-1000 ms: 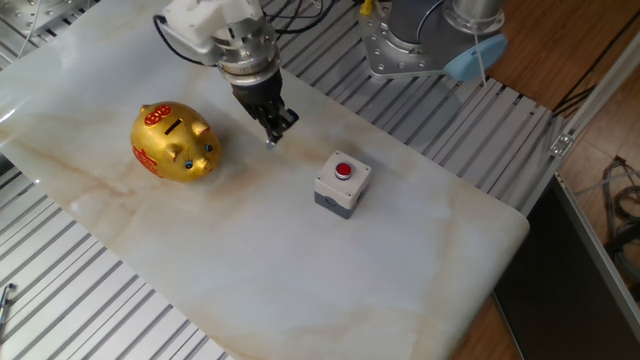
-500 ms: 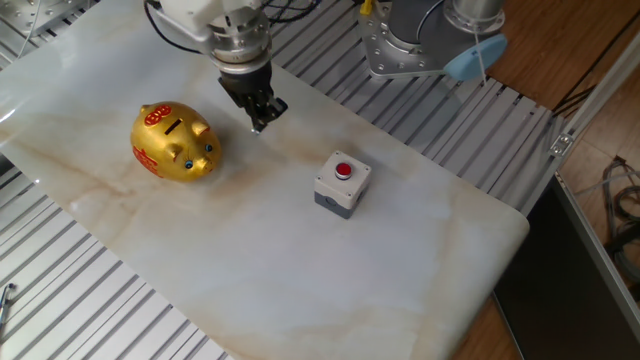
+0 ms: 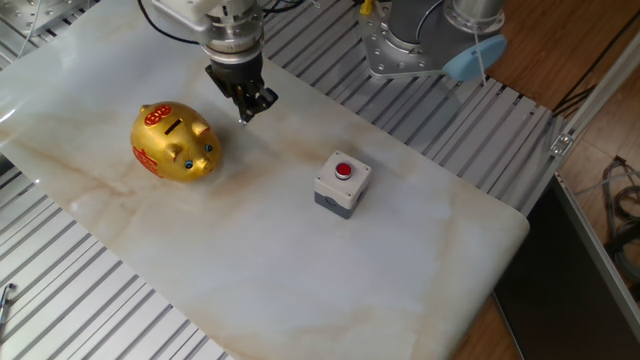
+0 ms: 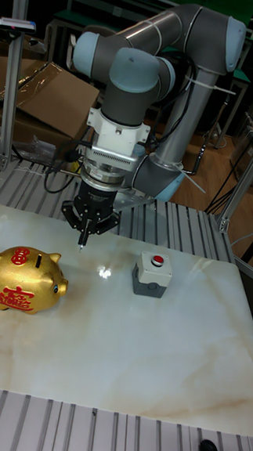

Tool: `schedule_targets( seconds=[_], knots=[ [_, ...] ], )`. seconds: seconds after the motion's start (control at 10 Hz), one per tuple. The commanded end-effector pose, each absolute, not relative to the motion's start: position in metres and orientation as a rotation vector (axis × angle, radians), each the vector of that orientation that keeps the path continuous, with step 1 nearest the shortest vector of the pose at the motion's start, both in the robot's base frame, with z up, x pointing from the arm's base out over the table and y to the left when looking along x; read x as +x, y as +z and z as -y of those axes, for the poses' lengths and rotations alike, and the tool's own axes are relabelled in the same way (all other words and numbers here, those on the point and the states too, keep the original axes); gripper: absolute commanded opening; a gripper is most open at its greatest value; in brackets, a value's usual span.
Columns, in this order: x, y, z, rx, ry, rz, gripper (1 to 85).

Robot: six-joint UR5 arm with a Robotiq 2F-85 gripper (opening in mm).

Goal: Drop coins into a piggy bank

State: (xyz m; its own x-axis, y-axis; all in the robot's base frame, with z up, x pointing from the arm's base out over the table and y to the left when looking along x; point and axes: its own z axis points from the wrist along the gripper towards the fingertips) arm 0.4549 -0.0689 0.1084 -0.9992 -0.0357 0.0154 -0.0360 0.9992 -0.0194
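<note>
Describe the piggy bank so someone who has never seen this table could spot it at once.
On the pale marble slab, look toward the left end in the fixed view, well left of the grey button box. The piggy bank is the shiny gold pig there, standing upright, below and left of the robot's hand. Its gold body, red markings and dark top slot set it apart.

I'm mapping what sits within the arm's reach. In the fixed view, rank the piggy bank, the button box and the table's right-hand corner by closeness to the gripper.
From the gripper:
1. Piggy bank, to its left in the picture.
2. Button box, to its right, lower.
3. Table's right-hand corner, far right.
</note>
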Motion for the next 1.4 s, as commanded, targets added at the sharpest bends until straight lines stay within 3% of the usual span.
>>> schedule_targets(
  seconds=[0.0,0.5,0.8,1.3],
  knots=[
    [0.455,0.111,0.072,0.076,0.030,3.133,1.0],
    [0.479,0.113,0.041,-0.066,-0.162,3.216,1.0],
    [0.483,0.112,0.052,-0.027,-0.090,3.238,1.0],
    [0.483,0.178,0.095,0.037,-0.055,3.142,1.0]
  ],
)
